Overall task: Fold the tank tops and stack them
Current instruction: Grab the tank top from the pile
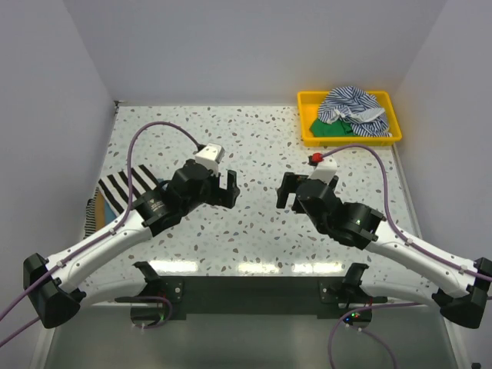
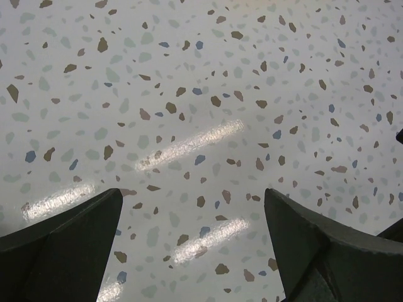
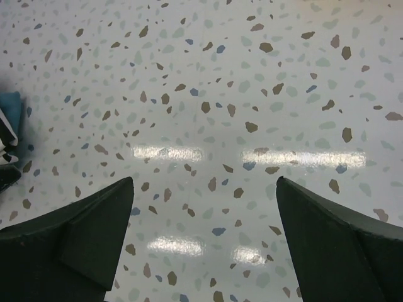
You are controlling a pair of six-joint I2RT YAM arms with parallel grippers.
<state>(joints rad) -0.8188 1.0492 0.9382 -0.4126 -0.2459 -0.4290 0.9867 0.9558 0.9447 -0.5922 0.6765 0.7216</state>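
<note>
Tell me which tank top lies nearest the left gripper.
The bold black-white striped top, flat at the left edge of the table, just left of the left gripper. The thin-striped top and green top are bunched in the yellow tray, far right.

Black-white striped top (image 1: pixel 121 187) partly under the left arm (image 1: pixel 100 238); green top (image 1: pixel 327 127) mostly beneath navy-striped top (image 1: pixel 351 104).

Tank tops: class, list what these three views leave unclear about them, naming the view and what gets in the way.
- Green tank top, top view: mostly covered by the thin-striped tank top in the yellow tray; outline hidden.
- Bold-striped tank top, top view: the left arm crosses it; folded or not, unclear.
- Blue cloth, right wrist view: cut off by the left edge and blurred.
</note>
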